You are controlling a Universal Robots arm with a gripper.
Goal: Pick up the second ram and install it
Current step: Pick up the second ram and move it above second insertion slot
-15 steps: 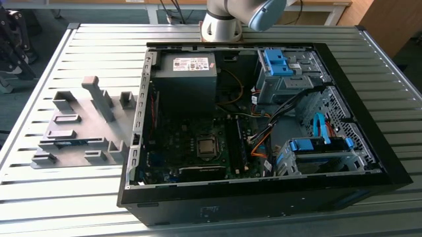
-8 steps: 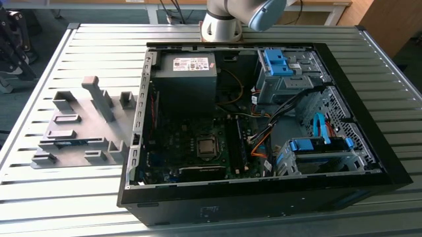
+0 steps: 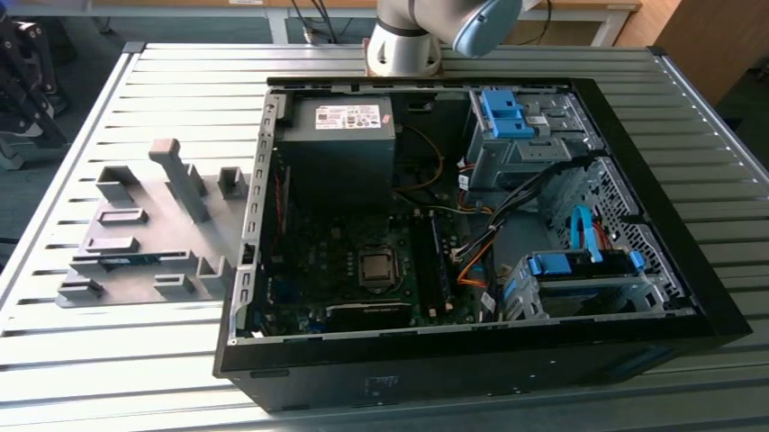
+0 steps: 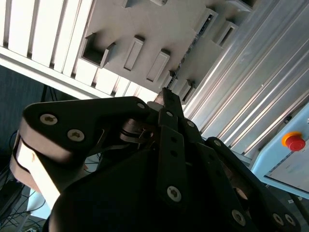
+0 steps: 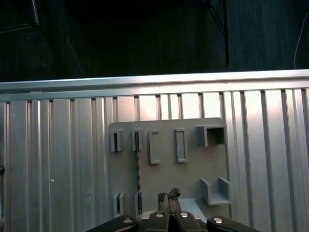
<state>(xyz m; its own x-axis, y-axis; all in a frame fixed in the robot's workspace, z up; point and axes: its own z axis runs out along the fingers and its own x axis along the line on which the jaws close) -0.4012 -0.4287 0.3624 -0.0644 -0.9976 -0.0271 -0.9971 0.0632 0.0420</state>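
First wrist view: shows the gripper point(image 5: 169, 197) with its fingertips point(image 5: 163, 199) pressed together, clamping nothing and touching nothing. Hangs in the air over the grey fixture plate point(image 5: 193, 166). Places the second ram point(image 5: 138, 169) on edge in a row of slotted blocks on that plate, just to one side of the closed tips and apart from them. Takes in dark floor point(image 5: 145, 34) beyond the table's edge.

Second wrist view: gives the same gripper point(image 4: 166, 95) from behind its dark linkage, with the tips meeting in one narrow point and the second ram point(image 4: 191, 47) as a thin dark line across the plate beyond. Includes a red push-button point(image 4: 293, 141) on a pale box past the table's edge.

Exterior view: lays out a slatted metal table point(image 3: 144, 360) carrying the fixture plate point(image 3: 162, 243) towards the exterior view's left and an open computer case point(image 3: 481, 360) just beside it towards the exterior view's right. Locates the second ram point(image 3: 130, 261) as a blue-teal strip lying low among the plate's blocks, outside the case. Reveals inside the case a main board point(image 3: 319, 270), a grey power supply point(image 3: 342, 148) and blue drive brackets point(image 3: 502, 112). Sets the arm's base point(image 3: 402, 45) at the table's edge on the far side of the case, with a pale blue joint point(image 3: 487, 22) above it, running out of frame.
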